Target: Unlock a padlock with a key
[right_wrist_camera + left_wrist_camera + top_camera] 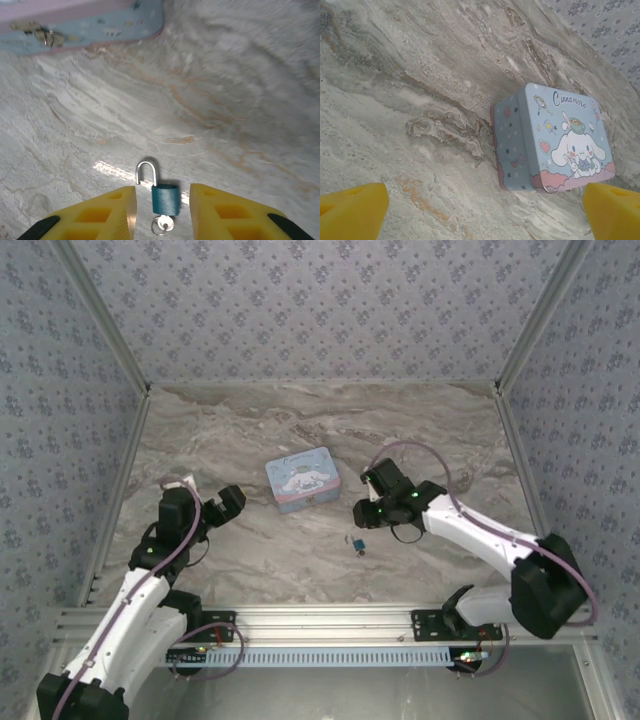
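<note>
The tiny teal padlock [165, 199] lies flat on the marble table [225, 90], its silvery shackle [146, 172] raised with one leg free of the body. A small silver key [163, 225] on a ring sticks out of its bottom end. My right gripper [163, 195] is partly open well above the table, both yellow fingers higher than the padlock, neither touching it. From above, the padlock [357, 544] lies just below the right gripper [364, 514]. My left gripper [228, 504] is open and holds nothing; its yellow fingertips [352, 212] frame bare marble.
A pale blue cartoon tin [302, 480] stands shut at mid-table between the arms, its side and lid [555, 137] facing the left wrist and its clasp edge [80, 22] ahead of the right gripper. Patterned walls [320, 300] enclose the table.
</note>
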Controlling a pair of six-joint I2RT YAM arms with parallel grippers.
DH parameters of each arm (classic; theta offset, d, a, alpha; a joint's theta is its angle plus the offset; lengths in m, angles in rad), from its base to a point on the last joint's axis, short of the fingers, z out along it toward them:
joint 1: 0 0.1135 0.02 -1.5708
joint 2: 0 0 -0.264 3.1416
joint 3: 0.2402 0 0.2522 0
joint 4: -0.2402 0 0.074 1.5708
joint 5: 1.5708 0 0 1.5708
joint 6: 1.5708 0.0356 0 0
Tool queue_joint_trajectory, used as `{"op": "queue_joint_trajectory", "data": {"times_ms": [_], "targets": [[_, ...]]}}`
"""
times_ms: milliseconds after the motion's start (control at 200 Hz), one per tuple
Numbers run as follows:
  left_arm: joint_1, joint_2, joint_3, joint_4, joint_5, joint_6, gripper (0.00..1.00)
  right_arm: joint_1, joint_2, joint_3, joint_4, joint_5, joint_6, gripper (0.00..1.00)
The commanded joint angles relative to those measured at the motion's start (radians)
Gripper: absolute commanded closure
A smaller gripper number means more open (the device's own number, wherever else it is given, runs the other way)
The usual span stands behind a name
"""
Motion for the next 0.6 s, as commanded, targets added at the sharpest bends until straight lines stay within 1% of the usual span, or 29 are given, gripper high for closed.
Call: {"op": "queue_joint_trajectory", "data": {"times_ms": [0, 155, 325, 420, 510, 595], "targets": [[0.007, 0.003, 0.042, -0.005, -0.024, -0.002, 0.01, -0.031, -0.095, -0.043, 0.010, 0.108, 0.010, 0.62], [0.008, 0.011, 0.051, 0.011, -0.054, -0.012, 0.01, -0.090, -0.228, -0.082, 0.056, 0.161, 0.012, 0.55], [0.008, 0.053, 0.082, 0.038, -0.071, -0.010, 0.01, -0.165, -0.346, -0.113, 0.074, 0.189, -0.034, 0.53], [0.009, 0.071, 0.102, 0.044, -0.082, -0.012, 0.01, -0.218, -0.415, -0.134, 0.085, 0.181, -0.066, 0.51], [0.009, 0.078, 0.109, 0.056, -0.091, -0.014, 0.00, -0.276, -0.482, -0.168, 0.117, 0.163, -0.088, 0.43], [0.009, 0.078, 0.115, 0.059, -0.099, -0.010, 0.01, -0.334, -0.544, -0.213, 0.160, 0.128, -0.093, 0.32]]}}
